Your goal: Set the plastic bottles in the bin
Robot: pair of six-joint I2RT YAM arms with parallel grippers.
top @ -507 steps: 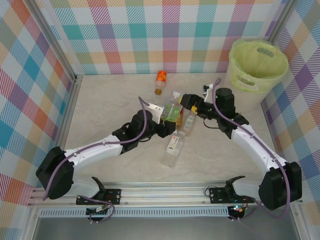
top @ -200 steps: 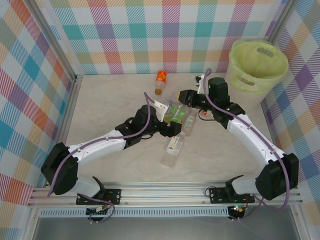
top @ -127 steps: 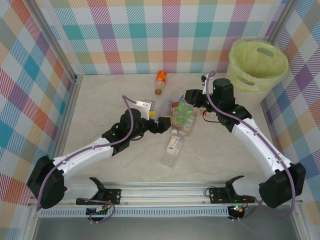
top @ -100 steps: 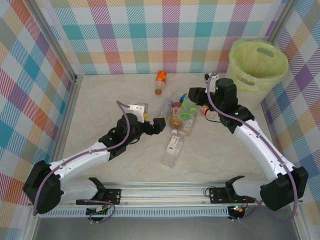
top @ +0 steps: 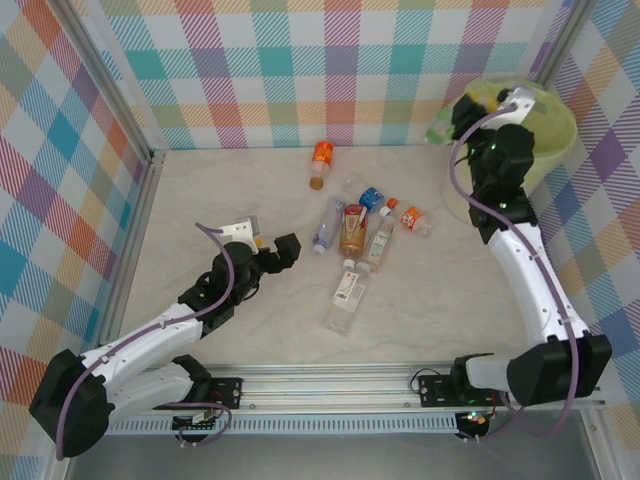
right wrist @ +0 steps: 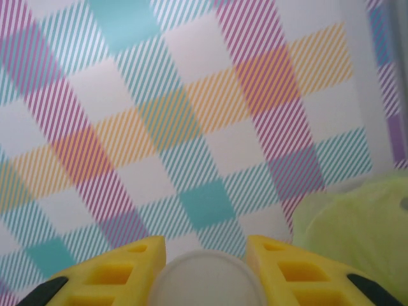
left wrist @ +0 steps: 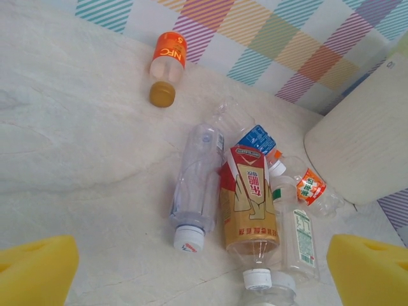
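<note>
Right claw has swung up from the pile to the bin rim, pinching a greenish bottle. Left claw has backed off, spread wide, nothing in it. Other bottles lie clustered mid-bench, with the orange one apart, further back.

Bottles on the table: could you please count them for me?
7: orange bottle by the back wall; clear bottle, brown bottle, blue bottle, green-print bottle and small bottle clustered mid-table; nearest bottle below them. The right gripper holds an eighth bottle; the bin may hide more.
</note>
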